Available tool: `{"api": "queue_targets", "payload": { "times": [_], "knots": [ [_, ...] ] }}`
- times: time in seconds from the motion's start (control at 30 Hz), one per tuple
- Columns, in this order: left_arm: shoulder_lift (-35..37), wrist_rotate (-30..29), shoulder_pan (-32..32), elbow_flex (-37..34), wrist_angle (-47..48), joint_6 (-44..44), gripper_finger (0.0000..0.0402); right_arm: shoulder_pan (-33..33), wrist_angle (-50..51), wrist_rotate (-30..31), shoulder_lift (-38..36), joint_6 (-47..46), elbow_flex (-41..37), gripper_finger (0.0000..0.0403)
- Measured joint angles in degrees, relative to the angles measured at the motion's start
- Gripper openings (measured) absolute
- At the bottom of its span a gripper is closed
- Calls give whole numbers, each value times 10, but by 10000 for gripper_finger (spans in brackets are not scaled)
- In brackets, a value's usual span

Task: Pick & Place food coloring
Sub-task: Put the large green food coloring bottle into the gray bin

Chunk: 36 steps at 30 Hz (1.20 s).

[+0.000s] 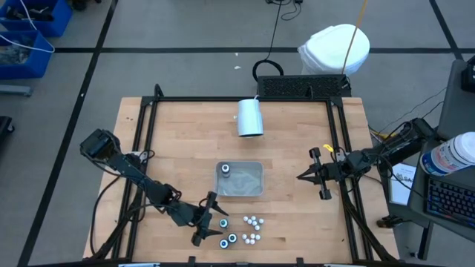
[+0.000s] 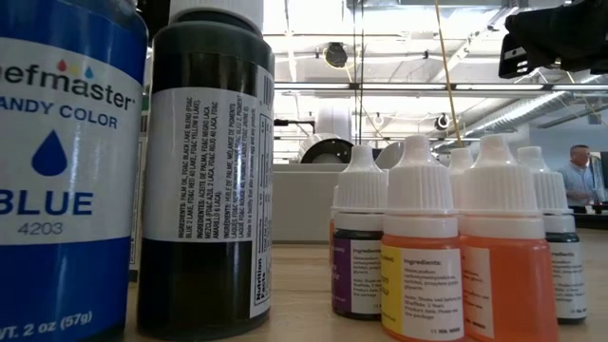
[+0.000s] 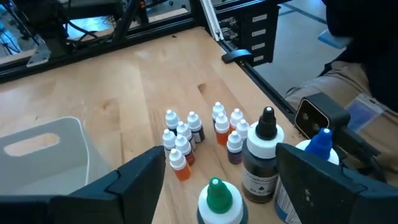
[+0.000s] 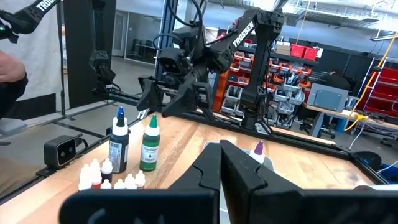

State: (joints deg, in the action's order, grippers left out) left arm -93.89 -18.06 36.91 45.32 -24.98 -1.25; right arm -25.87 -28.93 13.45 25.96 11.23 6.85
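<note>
Overhead view of the wooden bench [image 1: 297,222] with the food coloring bottles [image 1: 239,230] clustered at the lower centre of the frame: three wider bottles with dark teal rims to the left, the small white-capped ones just to their right. One further wide bottle [image 1: 225,170] stands in the upper left corner of the clear tray [image 1: 251,180] at mid-frame; above it a white cup [image 1: 250,117] lies on its side. The left end effector [image 1: 208,219], lower centre, has its fingers spread wide and sits just beside the teal-rimmed bottles without pinching any; in its wrist view the green-tipped bottle [image 3: 217,200] lies between the dark fingers [image 3: 134,180]. The right end effector [image 1: 306,176], at centre right, waits with fingers pressed together, well apart from the bottles. Handling, as judged: the bottles look light, rigid plastic, smooth-sided and easily toppled, the small ones so closely packed that a neighbour could be knocked; the best hold is probably across the body below the cap, where the sides are straight. The table-height view is filled by near bottles, a blue-labelled one [image 2: 62,161] cut off at left. Whether the bottles are full cannot be made out.
</note>
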Motion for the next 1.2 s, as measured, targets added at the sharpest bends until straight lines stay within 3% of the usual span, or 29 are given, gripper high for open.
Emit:
{"api": "queue_targets", "payload": {
  "times": [0.37,1.2],
  "knots": [
    [0,1,-1,-1,56,-36,277,0,-1,0,0,15,0,0],
    [-33,2,-18,-1,37,-71,255,0,-21,0,0,15,0,0]
  ]
}}
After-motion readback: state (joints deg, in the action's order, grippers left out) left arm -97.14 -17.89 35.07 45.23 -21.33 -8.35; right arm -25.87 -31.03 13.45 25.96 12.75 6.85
